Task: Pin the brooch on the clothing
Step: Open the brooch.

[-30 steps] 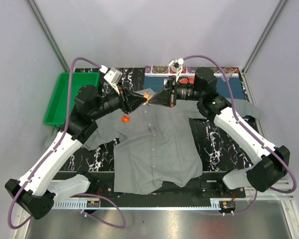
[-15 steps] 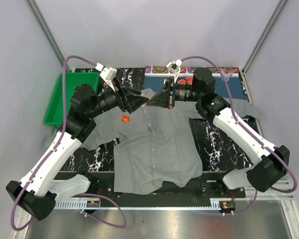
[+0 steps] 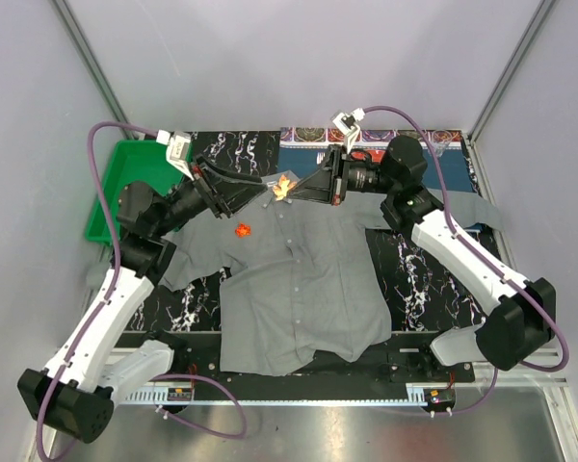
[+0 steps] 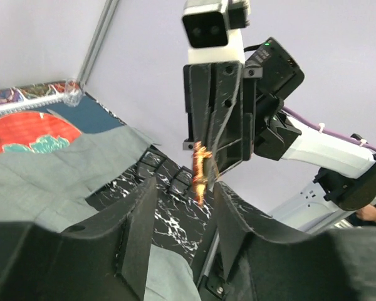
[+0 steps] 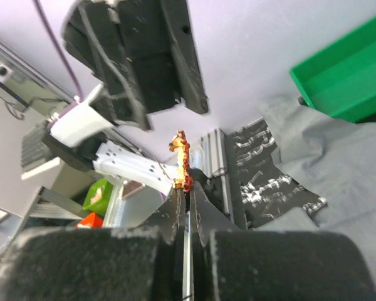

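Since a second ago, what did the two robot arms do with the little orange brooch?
The left end effector opened, came off the brooch and pulled back to the left. The right end effector stayed shut on the brooch, holding it up above the collar end of the grey shirt. The shirt and the small red-orange piece lying on it did not move.

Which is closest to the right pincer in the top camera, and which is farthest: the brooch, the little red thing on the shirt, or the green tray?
1. Brooch: pinched at the tips of the right pincer, top middle.
2. Little red thing: lying on the grey shirt, down and to the left.
3. Green tray: way over at the left edge.
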You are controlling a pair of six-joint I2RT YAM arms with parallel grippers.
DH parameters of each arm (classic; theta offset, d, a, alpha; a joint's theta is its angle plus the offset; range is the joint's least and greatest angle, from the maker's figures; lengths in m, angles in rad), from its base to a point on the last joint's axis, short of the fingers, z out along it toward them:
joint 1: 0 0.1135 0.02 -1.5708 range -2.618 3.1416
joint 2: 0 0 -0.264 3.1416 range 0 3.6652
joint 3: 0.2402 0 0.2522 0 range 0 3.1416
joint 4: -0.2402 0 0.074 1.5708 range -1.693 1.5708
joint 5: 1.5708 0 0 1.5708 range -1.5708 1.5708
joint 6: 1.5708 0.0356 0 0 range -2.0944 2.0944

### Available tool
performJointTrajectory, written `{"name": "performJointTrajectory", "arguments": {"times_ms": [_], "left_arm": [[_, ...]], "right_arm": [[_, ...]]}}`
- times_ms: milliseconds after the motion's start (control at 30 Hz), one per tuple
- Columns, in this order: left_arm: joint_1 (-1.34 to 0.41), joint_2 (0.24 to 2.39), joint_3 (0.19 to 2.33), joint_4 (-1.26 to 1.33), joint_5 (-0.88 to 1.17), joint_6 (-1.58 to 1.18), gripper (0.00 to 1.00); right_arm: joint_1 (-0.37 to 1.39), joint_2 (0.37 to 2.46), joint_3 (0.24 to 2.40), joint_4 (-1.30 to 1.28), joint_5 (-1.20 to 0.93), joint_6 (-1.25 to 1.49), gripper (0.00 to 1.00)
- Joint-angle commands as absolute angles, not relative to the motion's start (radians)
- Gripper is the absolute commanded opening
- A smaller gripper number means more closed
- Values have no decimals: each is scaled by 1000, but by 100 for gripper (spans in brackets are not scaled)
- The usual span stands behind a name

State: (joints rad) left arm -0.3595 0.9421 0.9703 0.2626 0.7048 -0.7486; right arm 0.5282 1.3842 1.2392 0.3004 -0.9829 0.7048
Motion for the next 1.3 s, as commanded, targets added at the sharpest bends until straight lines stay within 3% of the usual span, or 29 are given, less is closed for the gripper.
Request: {"name": "performJointTrajectory", "arguments": {"times_ms": [0,733,867,1267], "left_arm": [[-339,934,934,391,771,-810,40],[-408,954,887,542,753,-847,36],[-417,962,887,525,739,-839,27],[-422,977,891,515,703,-857,24]], "right_arm": [[522,1384,1229,560,-1049,903,0],[522,1416,1238,566,-1009,902,0],[526,1419,1238,571,-1012,900,0],[534,1410,1227,551,-1016,873,0]]}}
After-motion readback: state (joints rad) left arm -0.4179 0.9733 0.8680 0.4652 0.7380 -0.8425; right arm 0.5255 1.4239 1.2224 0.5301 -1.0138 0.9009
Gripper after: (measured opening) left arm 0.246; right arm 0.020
